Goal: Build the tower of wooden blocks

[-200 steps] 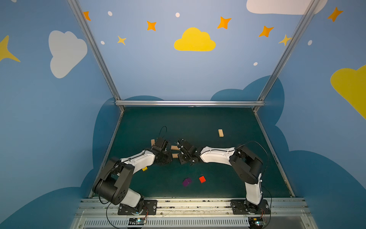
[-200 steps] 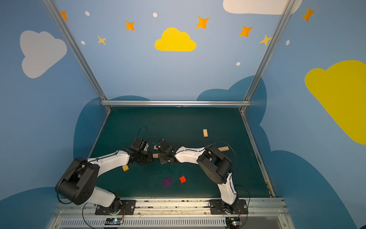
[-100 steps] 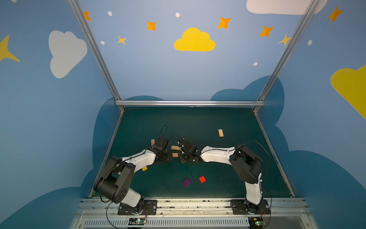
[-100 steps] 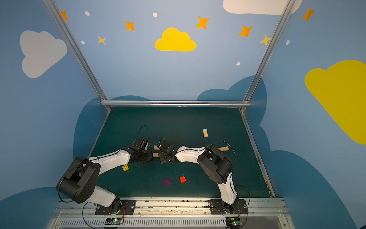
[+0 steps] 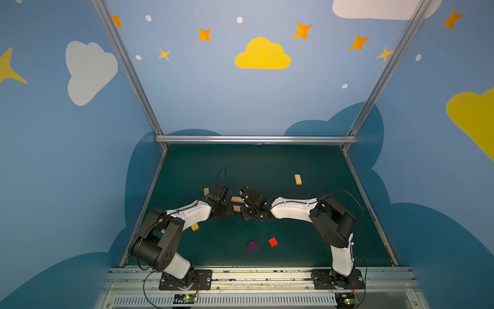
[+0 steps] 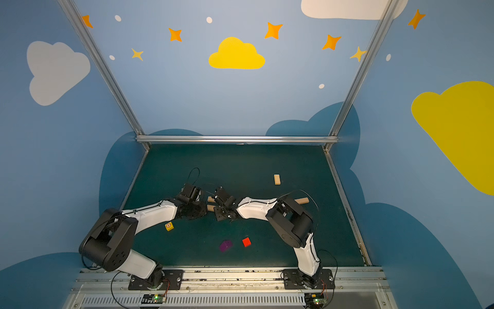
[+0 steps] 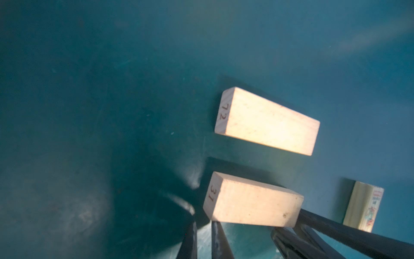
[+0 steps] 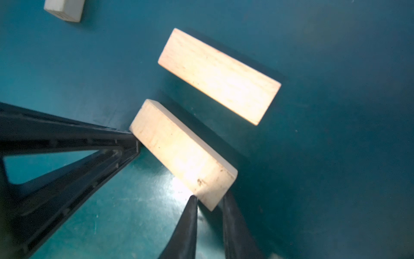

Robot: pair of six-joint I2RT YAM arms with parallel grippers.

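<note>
Two pale wood blocks lie side by side on the green mat, a far plank (image 5: 237, 199) (image 7: 266, 121) and a near plank (image 5: 236, 208) (image 6: 210, 208) (image 7: 253, 201) (image 8: 181, 152). My left gripper (image 5: 231, 208) (image 7: 202, 220) is shut, its tip against one end of the near plank. At the opposite end, my right gripper (image 5: 242, 207) (image 8: 209, 197) is shut on that plank's corner, one finger on each side. A yellow cube (image 5: 195, 227), a purple cube (image 5: 252, 246) and a red cube (image 5: 273, 242) sit apart nearer the front. No stacked tower is in view.
A loose plank (image 5: 298, 179) lies at the back right. Another plank (image 6: 302, 200) sits behind my right arm. A printed plank (image 5: 206, 191) (image 7: 364, 206) lies just beyond my right gripper's fingers. Metal rails (image 5: 256, 139) and blue walls bound the mat.
</note>
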